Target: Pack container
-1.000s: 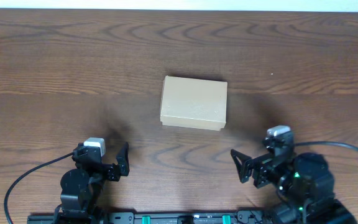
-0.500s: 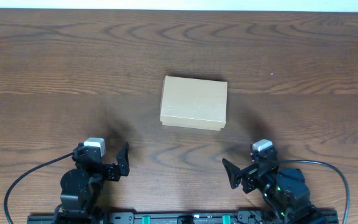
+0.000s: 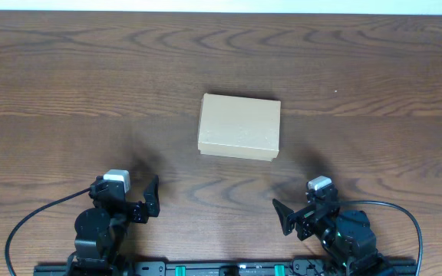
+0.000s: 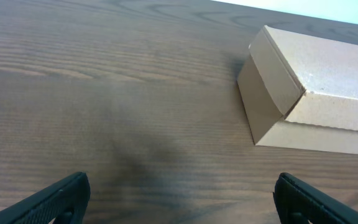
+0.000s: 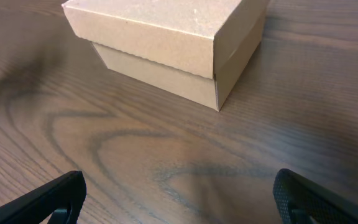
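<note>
The container (image 3: 239, 126) is a tan cardboard box with its flap lid shut, lying at the middle of the wooden table. It shows at the upper right of the left wrist view (image 4: 316, 96) and at the top of the right wrist view (image 5: 166, 43). My left gripper (image 3: 146, 201) is open and empty near the front edge, left of the box; its fingertips frame bare wood (image 4: 179, 202). My right gripper (image 3: 291, 217) is open and empty near the front edge, just right of the box's line; its fingertips also frame bare wood (image 5: 179, 199).
The dark wooden table (image 3: 67, 92) spreads all around the box. A black rail (image 3: 221, 269) with the arm bases runs along the front edge. Cables (image 3: 29, 222) trail from both arms.
My right arm has lowered toward the table, still open. The left arm and the box have not moved.
</note>
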